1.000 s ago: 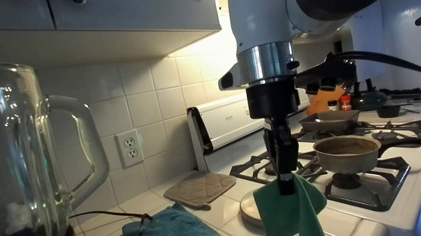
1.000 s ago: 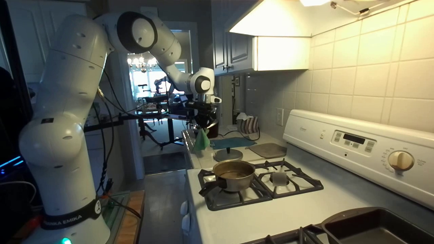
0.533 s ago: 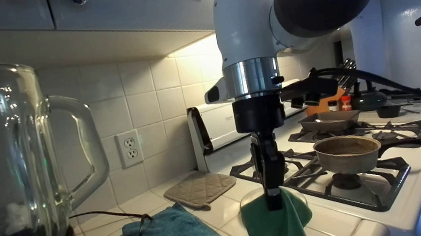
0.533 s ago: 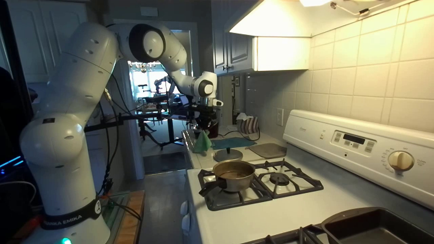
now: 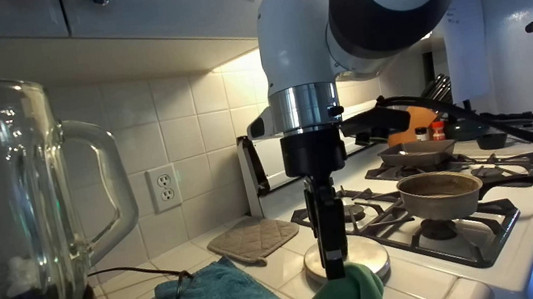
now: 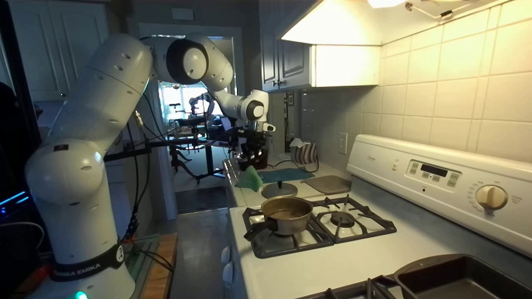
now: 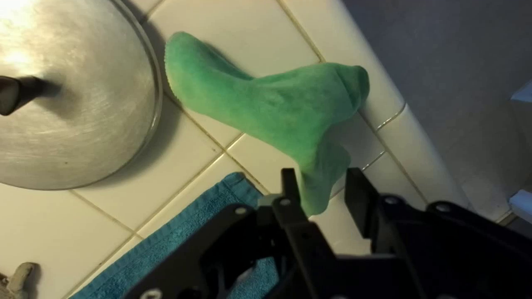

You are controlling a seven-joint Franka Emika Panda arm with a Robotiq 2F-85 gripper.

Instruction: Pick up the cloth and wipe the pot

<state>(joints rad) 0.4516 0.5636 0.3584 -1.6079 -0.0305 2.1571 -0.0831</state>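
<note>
Green fabric cloth (image 7: 282, 108) by the rounded edge of the white-tiled table (image 7: 137, 203)

Crumpled into soft folds, the cloth stretches, in the wrist view, from just beside the rim of a round silvery metal lid (image 7: 91, 104) to the table's edge, where one corner laps onto the curved trim. Past that trim the grey floor (image 7: 436, 74) shows below. The cloth's lower end shows between the jaws of the black gripper (image 7: 321, 176), which stand moderately apart, with a slice of bare tile visible between fabric and one jaw. Whether the other jaw touches the cloth cannot be told, nor whether every fold rests on the tiles.

A strip of bare tile separates the cloth from one corner of a folded teal-blue terry towel (image 7: 178, 241); in an exterior view a thin black cord (image 5: 180, 294) runs over that towel's margin. Farther back, a quilted grey-brown potholder (image 5: 254, 235) lies near the tiled wall (image 5: 209, 197).

Well apart from the cloth, the shallow round metal pot (image 6: 291, 222), brown inside, sits on a black grate (image 6: 295, 249) of the white stove (image 6: 299, 274). Its black handle (image 6: 264, 227) points toward the stove's front edge in both exterior views. Open white stovetop stretches between that grate and a dark rectangular baking pan (image 6: 465, 286). In an exterior view the white robot arm (image 5: 292, 42) overlaps the pale wall cupboard (image 5: 167, 9); the gap between them cannot be judged.
</note>
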